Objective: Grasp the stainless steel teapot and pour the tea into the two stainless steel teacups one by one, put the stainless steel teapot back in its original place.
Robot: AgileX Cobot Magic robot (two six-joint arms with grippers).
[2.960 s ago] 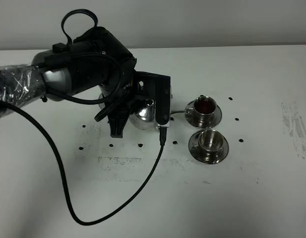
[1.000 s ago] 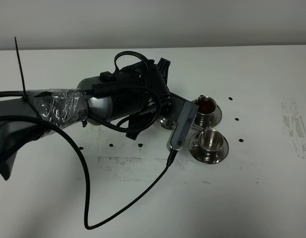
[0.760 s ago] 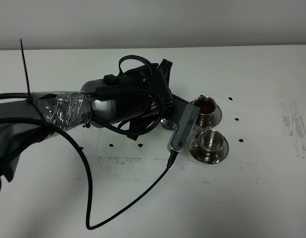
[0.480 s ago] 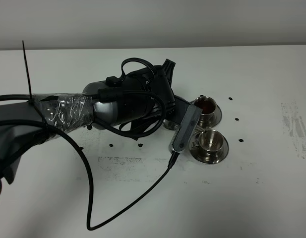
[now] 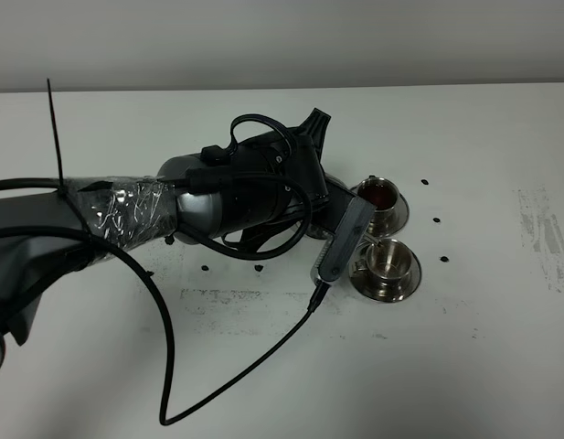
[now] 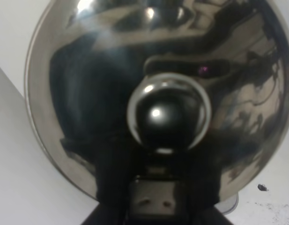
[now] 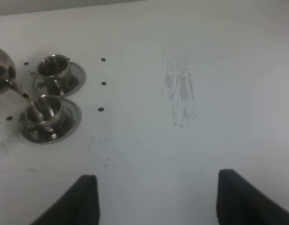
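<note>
- Left wrist view: the shiny, tapered stainless steel teapot (image 6: 88,84), with its domed lid and round knob (image 6: 168,115), fills the frame just in front of the left gripper (image 6: 151,204). The fingers are lost among dark reflections. Because the pot is seen elsewhere tilted and off the white surface (image 7: 191,42), they are judged to be clenched on its loop handle.
- Right wrist view: the pot's thin curved spout (image 7: 15,89) is tipped over one small steel teacup (image 7: 42,108) on its round saucer (image 7: 64,123). The second steel teacup (image 7: 53,67) stands just beside it. The right gripper (image 7: 156,177) is held spread, nothing between its fingers (image 7: 85,199), well apart from the cups.
- Exterior high view: right of centre, reddish-brown tea (image 5: 379,193) is seen in the upper cup. The lower cup is in plain view beside the black left arm (image 5: 236,192), which hides the pot.
- Handling: the pot is judged rigid, polished and slippery, its weight shifting as liquid runs. The handle loop is the place to grip, and tilting should be slow.
</note>
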